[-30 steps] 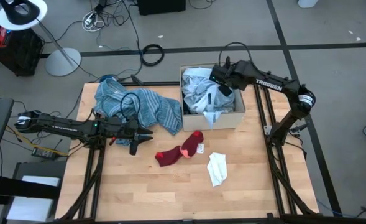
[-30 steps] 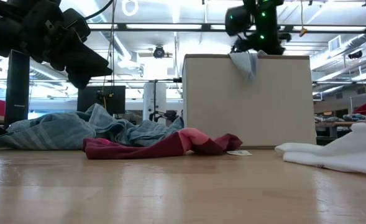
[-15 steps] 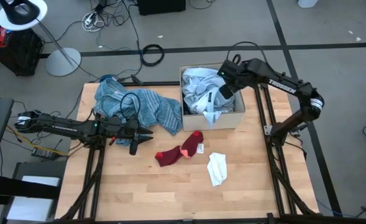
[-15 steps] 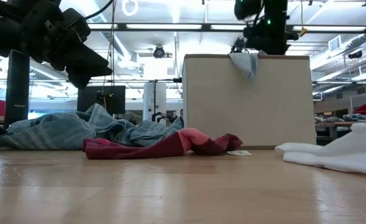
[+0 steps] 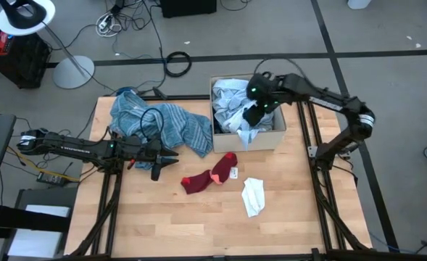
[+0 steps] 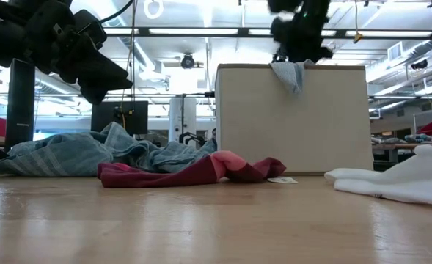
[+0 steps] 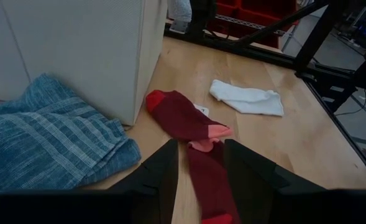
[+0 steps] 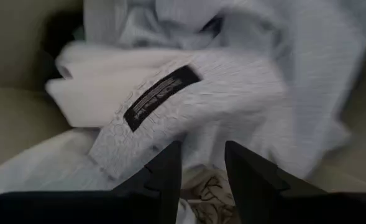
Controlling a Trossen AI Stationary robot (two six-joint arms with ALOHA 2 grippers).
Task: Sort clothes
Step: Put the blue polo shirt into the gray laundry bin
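Observation:
A beige cardboard box (image 5: 274, 136) stands at the table's far side, filled with a pale blue shirt (image 5: 227, 98); a strip of the cloth (image 6: 289, 75) hangs over the box's near rim. My right gripper (image 8: 202, 174) is open over the shirt's labelled fold (image 8: 161, 93) inside the box. A blue striped cloth (image 5: 166, 123) lies left of the box. Dark red socks (image 5: 209, 176) and a white sock (image 5: 254, 194) lie on the table. My left gripper (image 7: 201, 180) is open and empty, above the table left of the red socks (image 7: 189, 121). My right gripper points down into the box with its open fingers (image 8: 164, 180) over the pale blue shirt. I cannot tell whether they touch the cloth.
A teal piece (image 5: 126, 94) shows at the far edge behind the striped cloth. The striped cloth lies close to the left gripper's far side. Bare wood (image 5: 199, 225) makes up the near half of the table.
My right gripper has gone from the box's right side toward the table's left and near edges, over the middle of the box, and has turned about. The clothes and my left arm have kept still.

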